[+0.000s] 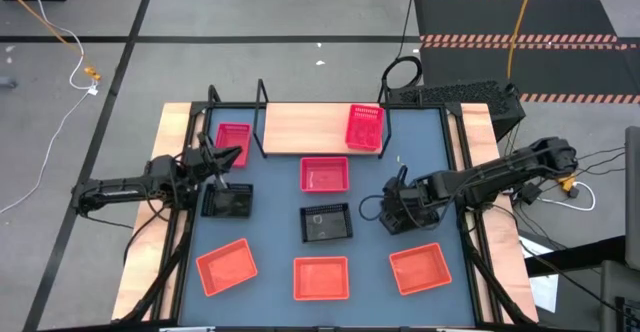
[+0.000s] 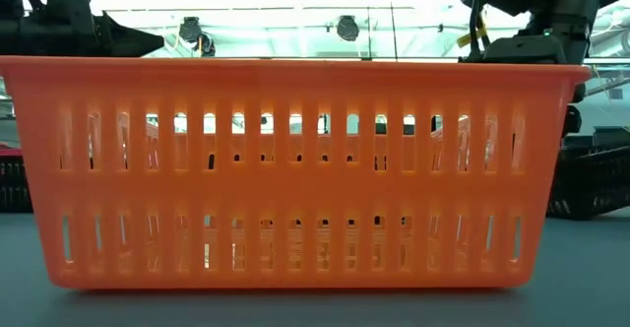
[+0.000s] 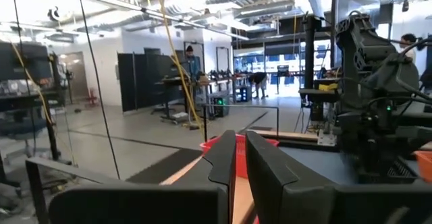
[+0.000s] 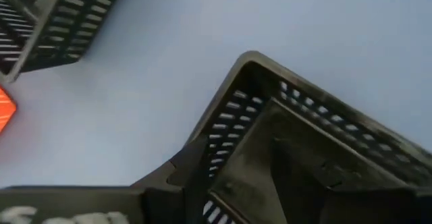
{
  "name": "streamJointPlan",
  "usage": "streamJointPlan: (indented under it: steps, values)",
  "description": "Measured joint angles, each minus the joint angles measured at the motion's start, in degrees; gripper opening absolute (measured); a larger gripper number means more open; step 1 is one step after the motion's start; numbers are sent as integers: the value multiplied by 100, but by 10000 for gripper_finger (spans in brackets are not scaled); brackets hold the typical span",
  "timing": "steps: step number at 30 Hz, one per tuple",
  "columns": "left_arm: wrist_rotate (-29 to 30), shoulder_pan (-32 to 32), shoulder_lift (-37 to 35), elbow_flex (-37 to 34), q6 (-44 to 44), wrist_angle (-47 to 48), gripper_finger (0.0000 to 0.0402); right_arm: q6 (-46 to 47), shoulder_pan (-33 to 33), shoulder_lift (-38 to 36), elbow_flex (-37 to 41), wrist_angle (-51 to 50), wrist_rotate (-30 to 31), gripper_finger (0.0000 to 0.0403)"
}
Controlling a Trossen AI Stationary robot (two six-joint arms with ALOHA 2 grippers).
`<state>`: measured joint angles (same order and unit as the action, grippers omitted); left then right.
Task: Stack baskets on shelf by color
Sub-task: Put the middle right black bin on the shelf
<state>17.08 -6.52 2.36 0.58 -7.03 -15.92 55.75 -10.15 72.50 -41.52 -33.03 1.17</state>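
The wooden shelf [image 1: 300, 132] stands at the table's far side. A pink basket [image 1: 232, 140] lies on the table to its left and another [image 1: 365, 129] on its right end. A third pink basket [image 1: 325, 174] sits on the table just in front. Two black baskets [image 1: 228, 202] [image 1: 327, 222] lie mid-table. My right gripper [image 1: 400, 207] is part open at the third black basket [image 4: 270, 96]. Three orange baskets [image 1: 226, 267] [image 1: 321, 277] [image 1: 419, 269] line the near edge. My left gripper [image 1: 228, 162] [image 3: 241, 160] hovers slightly open beside the shelf's left end, touching nothing. My right gripper is open over the black basket at a slotted side wall [image 4: 226, 129] near a corner. One finger [image 4: 304, 170] is inside the basket and the other outside. It comes from above, slanting down. The basket is on the table.
In the low view the middle orange basket [image 2: 295, 169] fills most of the picture. The shelf's black wire uprights [image 1: 262, 107] rise beside my left gripper. The shelf board's middle [image 1: 300, 122] is bare beside its one pink basket. Blue tabletop [image 1: 270, 227] shows between the baskets.
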Motion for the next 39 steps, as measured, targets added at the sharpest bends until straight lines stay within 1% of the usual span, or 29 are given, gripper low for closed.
streamJointPlan:
  steps: [8, 11, 15, 18, 25, 32, 36, 39]
  values:
    - [-1, 1, 1, 0, 461, 409, 37, -319, 49, -148, -4, 170, -142, 141]
    - [0, 2, 25, 2, 545, 430, 37, -430, 127, -231, -4, 281, -160, 141]
    - [0, 2, 80, 2, 584, 441, 37, -592, 245, -418, -4, 550, -333, 141]
    - [0, 2, 117, 2, 586, 451, 37, -704, 282, -469, -6, 660, -250, 141]
    - [0, 2, 141, 2, 584, 373, 37, -707, 176, -65, -4, 674, 125, 141]
    - [2, 2, 141, 2, 519, 371, 37, -505, 59, 271, -6, 679, -151, 141]
    - [2, 2, 141, 2, 480, 370, 37, -577, 22, 339, -6, 609, -192, 140]
    - [2, 2, 141, 2, 481, 371, 37, -610, 27, 335, -6, 244, -297, 124]
